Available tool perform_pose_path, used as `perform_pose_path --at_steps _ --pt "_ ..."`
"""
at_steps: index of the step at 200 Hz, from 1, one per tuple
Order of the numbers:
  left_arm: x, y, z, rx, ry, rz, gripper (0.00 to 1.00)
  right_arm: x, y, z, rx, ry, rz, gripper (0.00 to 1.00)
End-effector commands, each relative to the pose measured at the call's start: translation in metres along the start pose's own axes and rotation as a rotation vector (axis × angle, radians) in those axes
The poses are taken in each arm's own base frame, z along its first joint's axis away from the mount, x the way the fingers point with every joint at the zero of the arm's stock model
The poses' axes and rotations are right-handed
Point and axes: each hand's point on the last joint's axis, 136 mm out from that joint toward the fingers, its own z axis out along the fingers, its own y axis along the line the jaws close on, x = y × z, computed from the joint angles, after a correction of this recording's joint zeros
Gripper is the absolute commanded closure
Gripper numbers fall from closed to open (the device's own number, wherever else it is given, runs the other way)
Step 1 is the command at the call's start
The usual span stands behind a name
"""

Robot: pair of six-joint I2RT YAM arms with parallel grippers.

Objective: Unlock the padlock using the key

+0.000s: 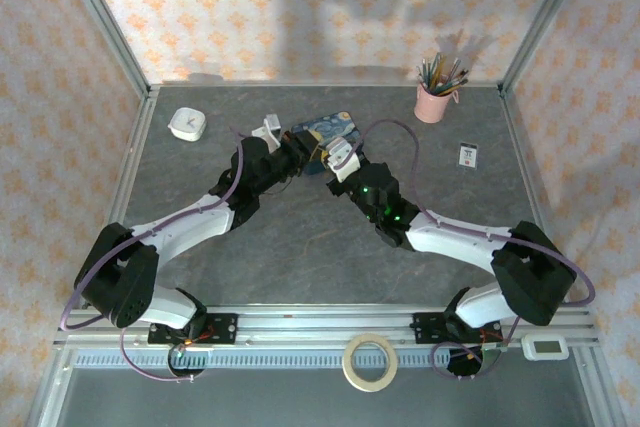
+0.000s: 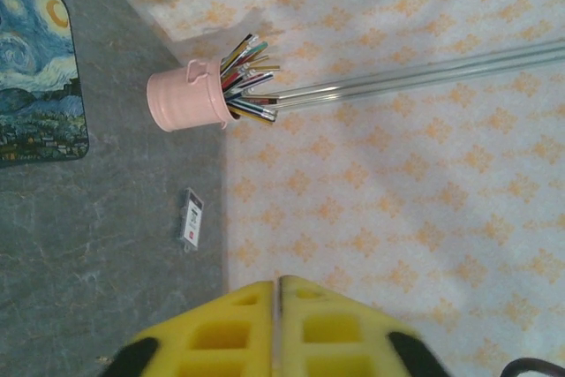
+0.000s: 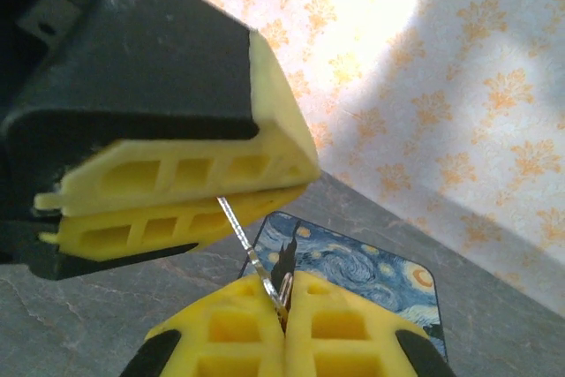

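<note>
My right gripper (image 3: 287, 282) is shut on a thin part of the key or its ring. Its thin metal peeks out between the yellow pads. The slim silver toothed key (image 3: 238, 231) slants from those pads up to my left gripper (image 3: 300, 181), which is shut on its upper end. In the left wrist view the left gripper (image 2: 277, 282) shows its pads pressed together, with the key hidden between them. From above, the left gripper (image 1: 303, 155) and the right gripper (image 1: 335, 160) meet tip to tip, raised over the middle of the table.
A blue starry-night box (image 1: 325, 128) lies on the table just behind the grippers. A pink cup of pencils (image 1: 434, 97) stands at the back right, a small white card (image 1: 467, 155) near it, a white square device (image 1: 187, 124) back left. A tape roll (image 1: 368, 361) rests on the near rail.
</note>
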Motion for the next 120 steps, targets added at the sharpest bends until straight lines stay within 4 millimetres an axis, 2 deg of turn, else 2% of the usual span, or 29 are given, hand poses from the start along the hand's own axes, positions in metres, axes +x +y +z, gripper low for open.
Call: perform_pose_path --at_steps 1,12,20,34,46,74,120 --pt "0.004 -0.008 0.003 0.038 0.015 0.013 1.0 -0.021 -0.002 -0.001 0.013 -0.051 -0.038 1.0" --pt "0.005 -0.006 0.004 0.038 0.018 0.015 1.0 -0.024 -0.001 -0.004 0.001 -0.063 -0.039 0.96" --pt "0.005 -0.004 0.005 0.035 0.017 0.021 1.0 -0.029 -0.001 -0.007 -0.012 -0.078 -0.026 0.88" --pt "0.004 -0.005 0.006 0.042 0.014 0.064 1.0 -0.04 0.0 -0.014 -0.037 -0.102 0.02 0.67" --pt "0.001 -0.009 0.006 0.052 0.007 0.124 1.0 -0.047 -0.001 -0.018 -0.061 -0.11 0.072 0.57" --pt "-0.007 -0.03 -0.002 0.148 -0.021 0.301 1.0 -0.057 -0.01 -0.024 -0.148 -0.105 0.241 0.54" --pt "-0.011 -0.064 -0.017 0.258 -0.02 0.529 1.0 -0.067 -0.042 -0.039 -0.267 -0.165 0.509 0.52"
